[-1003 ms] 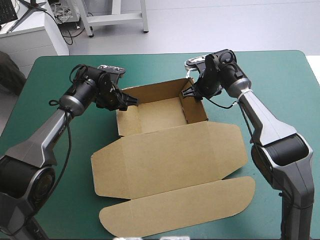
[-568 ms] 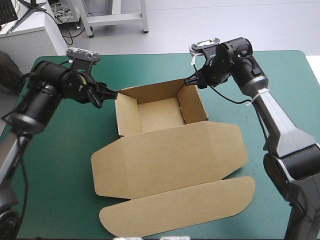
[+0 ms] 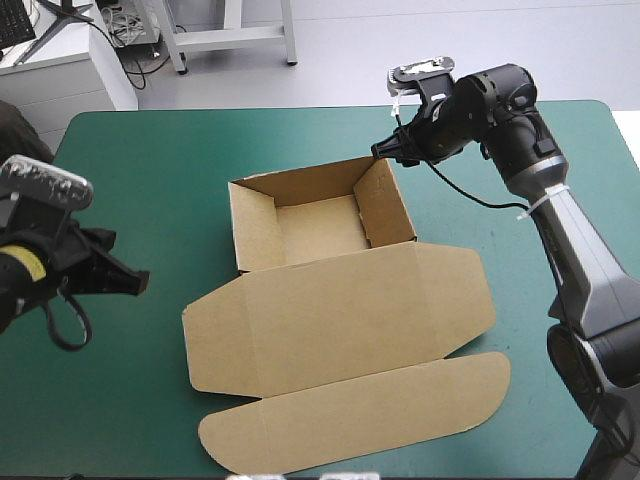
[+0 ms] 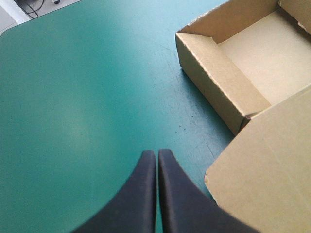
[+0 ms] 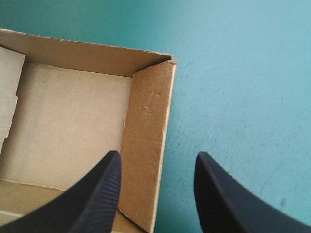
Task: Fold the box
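Box [image 3: 255,240] sat mid-tabletop [image 3: 150,170] in the high view, an open tray with four walls up and its lid [image 3: 340,320] flat toward the near edge. The left hand [image 3: 140,282] hung well apart from it near the left edge. The right hand [image 3: 378,152] hovered at the tray's far right corner. From the left wrist, that hand was clenched over bare teal-green cover [image 4: 73,97], the left wall [image 4: 218,92] ahead and aside. From the right wrist, that hand was released, its fingers [image 5: 97,194] spread above the right wall [image 5: 146,145]. Wall-raising looked done; the next move probably called for a firming pinch there, or a retreat.
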You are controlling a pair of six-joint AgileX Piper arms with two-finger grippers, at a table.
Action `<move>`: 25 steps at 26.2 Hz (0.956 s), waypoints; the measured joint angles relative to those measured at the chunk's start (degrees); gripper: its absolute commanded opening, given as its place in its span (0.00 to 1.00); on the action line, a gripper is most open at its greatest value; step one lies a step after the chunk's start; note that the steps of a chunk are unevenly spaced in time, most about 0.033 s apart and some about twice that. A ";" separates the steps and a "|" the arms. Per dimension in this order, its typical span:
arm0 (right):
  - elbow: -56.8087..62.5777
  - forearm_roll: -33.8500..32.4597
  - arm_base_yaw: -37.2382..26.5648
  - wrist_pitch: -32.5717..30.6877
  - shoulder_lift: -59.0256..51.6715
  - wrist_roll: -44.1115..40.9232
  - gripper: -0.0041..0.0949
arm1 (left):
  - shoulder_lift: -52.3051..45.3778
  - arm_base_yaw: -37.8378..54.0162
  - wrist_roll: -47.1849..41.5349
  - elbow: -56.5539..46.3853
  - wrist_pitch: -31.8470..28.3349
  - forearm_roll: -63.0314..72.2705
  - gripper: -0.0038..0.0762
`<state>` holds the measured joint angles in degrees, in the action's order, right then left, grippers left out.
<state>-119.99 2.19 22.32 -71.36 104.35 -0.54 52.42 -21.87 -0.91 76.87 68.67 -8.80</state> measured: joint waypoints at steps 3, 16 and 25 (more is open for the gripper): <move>0.00 -0.06 0.00 0.00 0.83 0.00 0.48 | -7.68 0.00 0.07 -9.34 -3.89 0.00 0.04; 0.00 0.00 0.00 0.06 15.13 0.00 0.48 | -39.52 0.00 0.01 -43.48 -15.11 2.29 0.04; 0.00 2.97 0.00 0.37 22.04 0.00 0.26 | -49.80 0.00 0.01 -50.65 -18.64 5.80 0.04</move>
<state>-119.99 5.16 22.32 -71.00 126.39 -0.54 2.62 -21.87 -0.90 26.22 50.03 -3.00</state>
